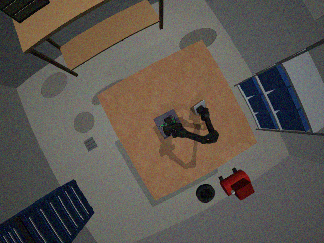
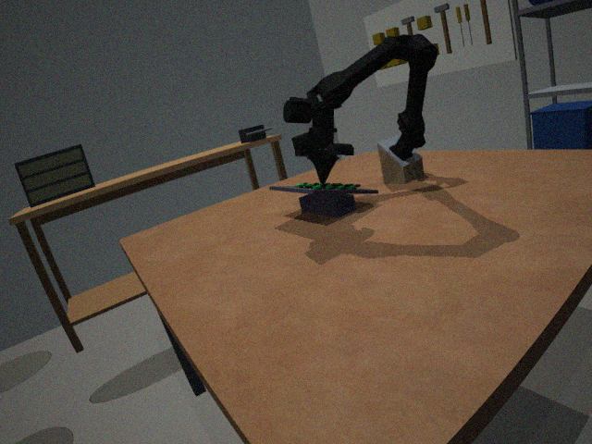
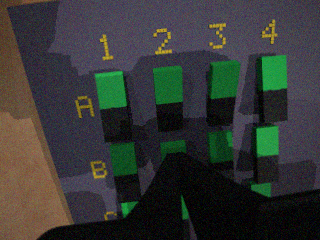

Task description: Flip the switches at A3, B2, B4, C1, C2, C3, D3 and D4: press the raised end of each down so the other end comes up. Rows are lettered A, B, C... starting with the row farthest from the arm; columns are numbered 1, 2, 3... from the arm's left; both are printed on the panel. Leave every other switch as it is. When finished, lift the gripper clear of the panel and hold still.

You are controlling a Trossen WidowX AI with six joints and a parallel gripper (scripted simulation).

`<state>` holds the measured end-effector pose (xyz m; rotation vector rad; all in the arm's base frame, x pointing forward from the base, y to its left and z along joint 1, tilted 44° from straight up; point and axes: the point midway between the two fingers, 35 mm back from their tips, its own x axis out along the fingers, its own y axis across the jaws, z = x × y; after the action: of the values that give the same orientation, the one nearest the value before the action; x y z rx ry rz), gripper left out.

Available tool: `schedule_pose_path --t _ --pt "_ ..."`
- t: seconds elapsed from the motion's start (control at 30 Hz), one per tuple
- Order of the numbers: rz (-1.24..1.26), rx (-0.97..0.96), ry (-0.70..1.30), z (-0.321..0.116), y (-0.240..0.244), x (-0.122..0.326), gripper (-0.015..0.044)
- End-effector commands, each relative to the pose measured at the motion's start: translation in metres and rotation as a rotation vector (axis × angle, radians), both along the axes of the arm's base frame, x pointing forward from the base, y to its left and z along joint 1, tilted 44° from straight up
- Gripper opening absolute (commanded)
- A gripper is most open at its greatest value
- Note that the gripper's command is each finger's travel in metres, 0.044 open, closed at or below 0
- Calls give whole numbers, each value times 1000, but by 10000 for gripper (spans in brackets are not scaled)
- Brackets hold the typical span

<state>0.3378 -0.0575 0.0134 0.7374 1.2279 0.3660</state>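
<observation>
The switch panel [image 1: 171, 112] [image 2: 367, 191] [image 3: 135, 30] carries rocker switches, each with a green half and a black half. My gripper [image 2: 323, 182] [image 3: 175, 160] is shut and empty, pointing down, its tip at or just over the near part of switch B2 [image 3: 173, 146]. I cannot tell whether it touches. In the wrist view, A3 [image 3: 224, 80] and B4 [image 3: 267, 141] show both halves, as do A1 [image 3: 110, 91], A2 [image 3: 168, 86], A4 [image 3: 273, 73], B1 [image 3: 123, 159] and B3 [image 3: 220, 145]. Row C is mostly hidden behind the fingers, and row D is not visible there. Which ends are raised is hard to tell in the shadow.
The panel rests on a dark block [image 2: 327, 204] on the wooden table [image 1: 146, 91] [image 2: 305, 310]. The arm's grey base block [image 2: 394, 169] stands beside the panel. A workbench [image 1: 110, 34] [image 2: 157, 174], a blue-bin shelf and a red machine [image 1: 236, 184] stand away from the table.
</observation>
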Motion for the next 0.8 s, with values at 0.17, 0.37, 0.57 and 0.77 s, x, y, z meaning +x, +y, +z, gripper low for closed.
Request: schedule_pose_path --t 0.17,0.37,0.57,0.77 --pt "-3 3 1 0 0 0 0" --pt "-3 3 1 0 1 0 0" --pt "-3 3 1 -1 1 1 0" --pt "-3 4 1 -2 2 1 0"
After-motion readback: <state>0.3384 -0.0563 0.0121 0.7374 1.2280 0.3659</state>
